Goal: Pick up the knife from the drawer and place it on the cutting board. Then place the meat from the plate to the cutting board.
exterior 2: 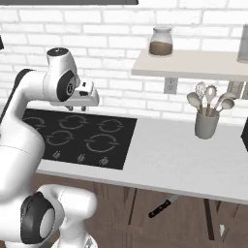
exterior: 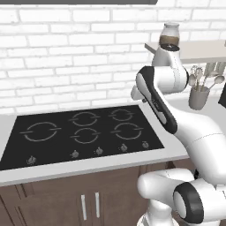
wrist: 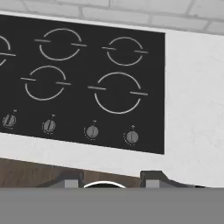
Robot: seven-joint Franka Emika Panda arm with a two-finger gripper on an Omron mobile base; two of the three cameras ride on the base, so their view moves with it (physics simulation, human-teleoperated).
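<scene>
The white arm is folded up high over the black glass cooktop (exterior: 84, 132) with its five ring burners and a row of small round knobs along the front edge. Its hand sits above the right half of the cooktop, and the two-finger gripper (exterior 2: 76, 107) hangs just under it, pointing down. In the hand view the two small dark fingers (wrist: 151, 179) stand well apart, with open space and nothing between them, so the fingers are spread and empty.

The slim knife with the black handle and grey steel blade (exterior 2: 163, 205) lies down below the front edge of the pale grey bench (exterior 2: 174, 155), inside the open brown wooden drawer, tilted on a slant with its handle lower left and the blade reaching up and to the right under the bench lip. It is well apart from the gripper, low and off to the right of the cooktop.

On the bench toward the right, near the white brick wall, a grey cup of wooden spoons and a whisk stands upright. Above it a pale wall shelf (exterior 2: 193, 65) carries a glass jar (exterior 2: 161, 41) with brown contents and a lid.
</scene>
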